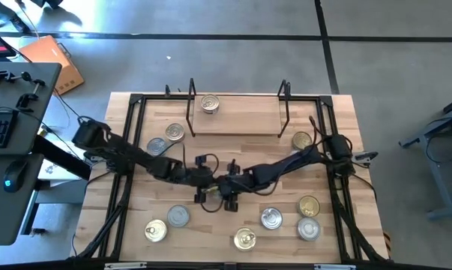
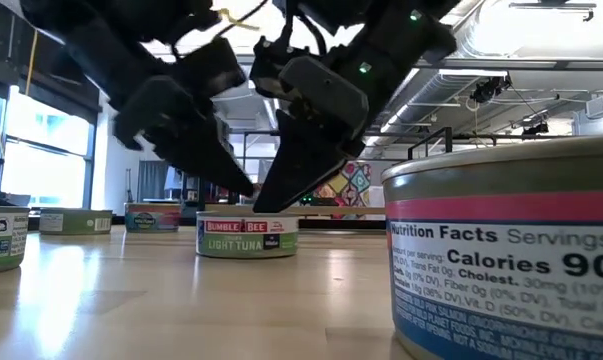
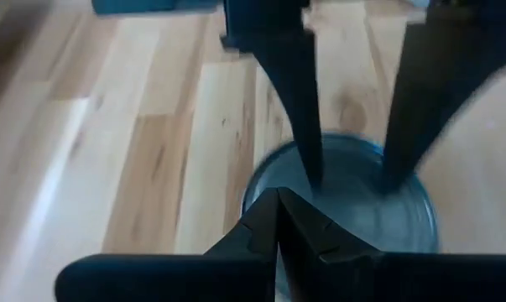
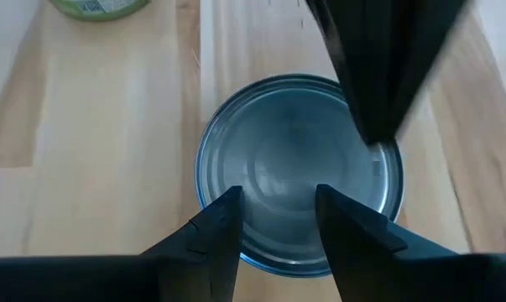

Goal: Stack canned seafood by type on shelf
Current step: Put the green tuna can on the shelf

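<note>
Bench [image 1: 233,154]: wood, tins scattered.
Tin [image 4: 299,180]: rigid, slick; grip the sides.
Left jaws [image 3: 278,205]: closed, empty.
Right jaws [image 4: 276,205]: narrow, above lid.

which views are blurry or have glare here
Left wrist view: soft all over, the silver tin and both tools smeared. Right wrist view: sharper, the tin's lid shows a dull sheen. Low view: bright windows behind leave the arms dark, and the near can looms large. High view: glare on the floor at top left.
</note>
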Robot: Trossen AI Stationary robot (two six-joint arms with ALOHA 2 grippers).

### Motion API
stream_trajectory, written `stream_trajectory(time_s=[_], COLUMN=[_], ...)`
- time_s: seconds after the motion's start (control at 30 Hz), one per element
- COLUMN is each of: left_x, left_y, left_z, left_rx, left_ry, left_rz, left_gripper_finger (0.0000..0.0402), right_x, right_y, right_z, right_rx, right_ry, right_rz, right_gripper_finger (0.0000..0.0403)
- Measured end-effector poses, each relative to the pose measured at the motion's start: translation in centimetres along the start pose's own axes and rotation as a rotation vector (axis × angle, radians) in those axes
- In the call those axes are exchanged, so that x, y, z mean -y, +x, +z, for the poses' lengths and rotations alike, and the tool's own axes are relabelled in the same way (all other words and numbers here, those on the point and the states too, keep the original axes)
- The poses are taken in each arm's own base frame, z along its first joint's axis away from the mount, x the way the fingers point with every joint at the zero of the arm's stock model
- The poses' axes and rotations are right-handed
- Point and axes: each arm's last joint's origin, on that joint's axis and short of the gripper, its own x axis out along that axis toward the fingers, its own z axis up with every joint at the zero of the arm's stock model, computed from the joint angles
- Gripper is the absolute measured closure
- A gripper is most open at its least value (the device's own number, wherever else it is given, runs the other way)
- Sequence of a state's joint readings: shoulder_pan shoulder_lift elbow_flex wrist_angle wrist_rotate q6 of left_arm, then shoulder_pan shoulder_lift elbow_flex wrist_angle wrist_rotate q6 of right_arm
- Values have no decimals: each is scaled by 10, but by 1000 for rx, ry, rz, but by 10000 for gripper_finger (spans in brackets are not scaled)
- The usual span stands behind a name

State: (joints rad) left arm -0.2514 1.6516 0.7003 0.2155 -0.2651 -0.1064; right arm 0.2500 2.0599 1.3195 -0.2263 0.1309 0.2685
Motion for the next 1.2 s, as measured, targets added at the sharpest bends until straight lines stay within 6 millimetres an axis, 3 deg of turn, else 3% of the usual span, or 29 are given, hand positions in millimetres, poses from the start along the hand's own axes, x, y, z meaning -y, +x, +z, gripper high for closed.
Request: stream_trajectory(time_s=[0.3, 0.57, 0.77, 0.9, 1.2], left_x=[-18, -20, -21, -24, -27], left_y=[23, 24, 11, 4, 17], left_z=[-10, -9, -4, 3, -7], left_rx=[-49, -43, -37, -9, -61], left_ry=[-42, -41, -40, -35, -5], left_rz=[-54, -63, -58, -53, -40], left_gripper_finger=[401, 401, 402, 402, 402], right_x=[2, 2, 0, 0, -4], right_y=[-3, -16, -24, -24, -25], right_z=[-10, -5, 0, -1, 0], right_rx=[73, 93, 123, 115, 132], right_ry=[6, -169, -208, -227, -273], right_rz=[2, 9, 26, 24, 25], right_gripper_finger=[257, 257, 254, 230, 166])
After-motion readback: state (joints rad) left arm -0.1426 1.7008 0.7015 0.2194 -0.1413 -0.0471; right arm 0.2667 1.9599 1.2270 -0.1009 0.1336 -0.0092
